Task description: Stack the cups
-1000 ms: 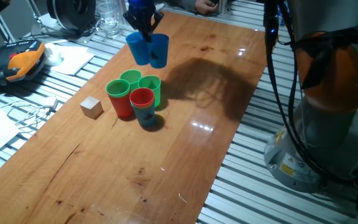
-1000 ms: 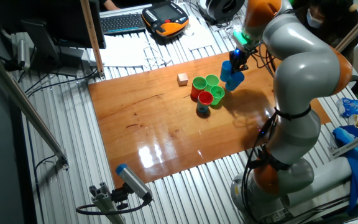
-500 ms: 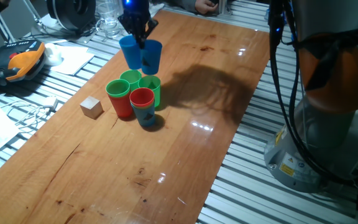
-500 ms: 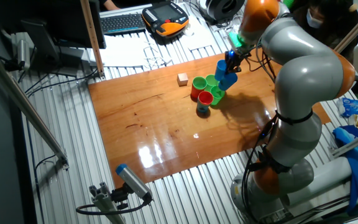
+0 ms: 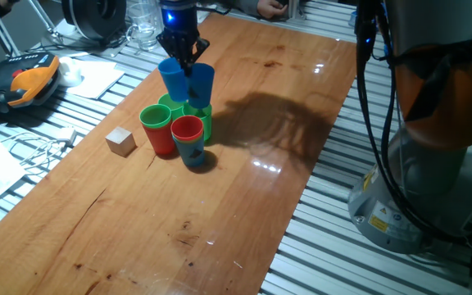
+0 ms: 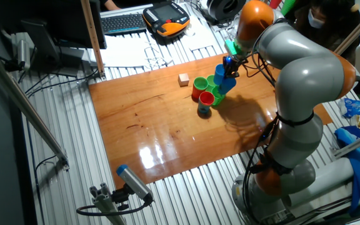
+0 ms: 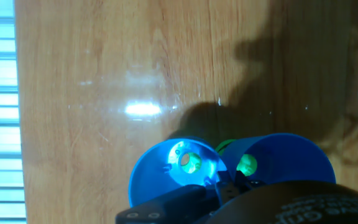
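Two blue cups hang side by side in the air, my gripper shut on their touching walls. They hover just over the cluster on the table: a green cup set in a red one, two more green cups behind it, and a red cup nested in a blue one. In the hand view the blue cups open toward the camera, with green showing through their bottoms. From the other fixed view the gripper holds the blue cups beside the green cups.
A small pale wooden cube lies left of the cluster. An orange pendant, papers and cables sit off the table's left edge. The robot's base stands at the right. The wooden table runs toward the camera.
My gripper carried the two blue cups toward the cluster and slightly lower. They now hang directly over the green cups. The cups on the table have not moved.
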